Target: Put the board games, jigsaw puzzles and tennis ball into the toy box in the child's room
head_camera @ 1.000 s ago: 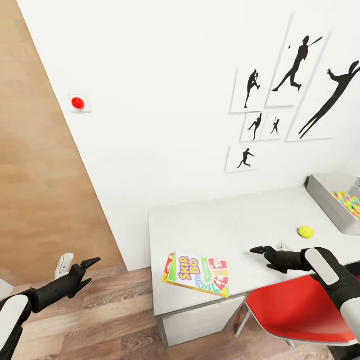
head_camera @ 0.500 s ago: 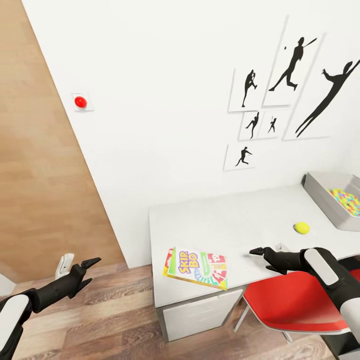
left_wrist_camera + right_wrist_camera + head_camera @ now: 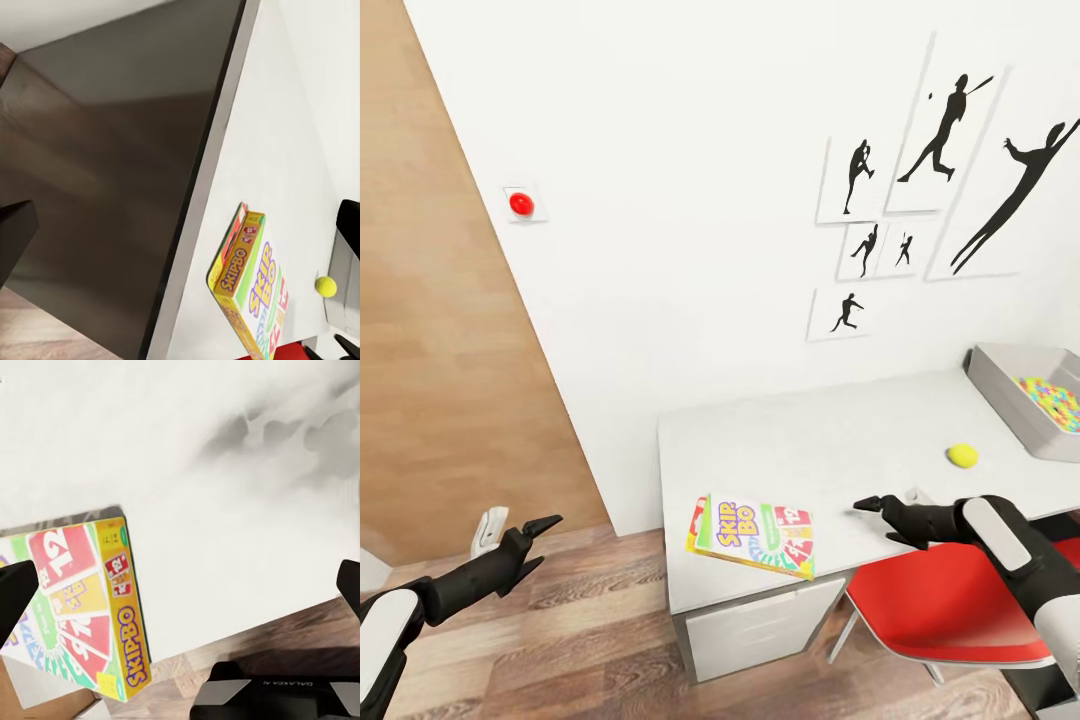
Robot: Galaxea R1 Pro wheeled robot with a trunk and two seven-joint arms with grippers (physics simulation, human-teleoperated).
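Head view: right gripper crept a touch leftward over the worktop toward the SKIP-BO box, fingers spread, empty; left gripper unmoved, parted, empty. Left wrist view: tennis ball loose beyond the box. Right wrist view: box flat, ungrasped, pickup pending

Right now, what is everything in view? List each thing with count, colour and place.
SKIP-BO board game: one, yellow-green-red, table's near-left edge, overhanging.
Tennis ball: one, yellow-green, on the table, near the toy box.
Toy box: one, grey, table's far right; multicoloured puzzle pieces inside.
Table: one, light grey, against the wall.
Chair: one, red, under the table.
Silhouette prints: six, black on white, wall.
Button: one, red, wall.
Left gripper: black, open, over the floor.
Right gripper: black, open, over the table's front edge.
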